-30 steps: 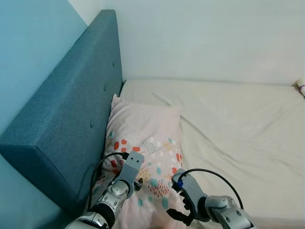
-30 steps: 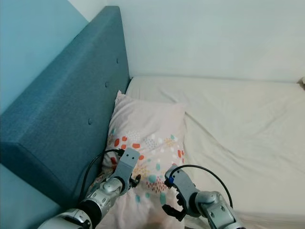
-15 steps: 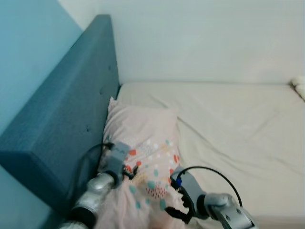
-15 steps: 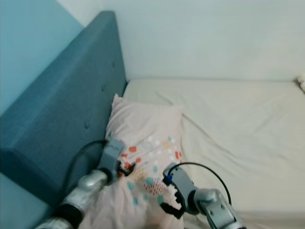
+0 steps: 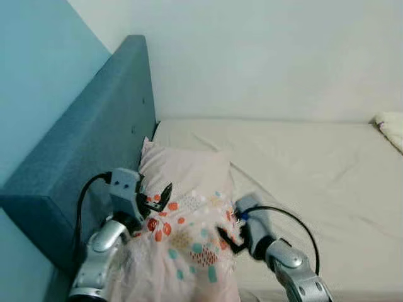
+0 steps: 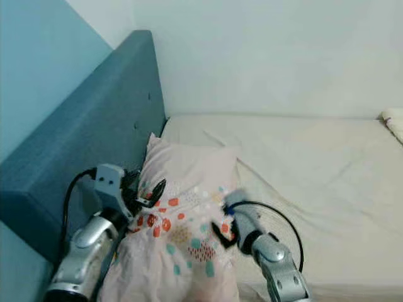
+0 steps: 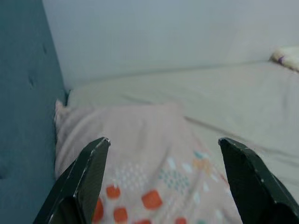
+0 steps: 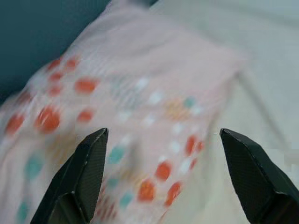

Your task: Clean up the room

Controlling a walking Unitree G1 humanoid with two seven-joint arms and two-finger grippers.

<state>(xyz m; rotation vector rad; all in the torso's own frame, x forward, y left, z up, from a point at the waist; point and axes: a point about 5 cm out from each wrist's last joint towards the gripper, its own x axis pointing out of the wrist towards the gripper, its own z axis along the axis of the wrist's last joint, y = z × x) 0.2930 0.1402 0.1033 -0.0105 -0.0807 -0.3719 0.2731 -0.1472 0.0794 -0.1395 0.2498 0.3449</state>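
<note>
Plainly the bed (image 5: 315, 170) was the biggest thing there, a mattress under a rumpled cream sheet, pushed against a pale wall along its far edge. A teal upholstered headboard (image 5: 82, 151) with small button tufts ran along the head edge of the bed. Up against that headboard, near the head corner, lay the pillow (image 5: 186, 220), pale pink with orange, teal and white spots over its nearer half and plain at its far end. Its near end looked bunched and raised between the two arms, though I could not tell whether it was clear of the sheet. At the far foot corner of the bed a small pale bundle (image 5: 391, 126) lay on the sheet; it was too small to make out.

The left pincer (image 5: 157, 198) sat over the pillow's headboard-side edge, its two black fingers spread wide apart with nothing between them. The right pincer (image 6: 221, 234) was at the pillow's other side, close against the fabric, its fingers likewise spread wide and empty in its wrist view, which was blurred.
</note>
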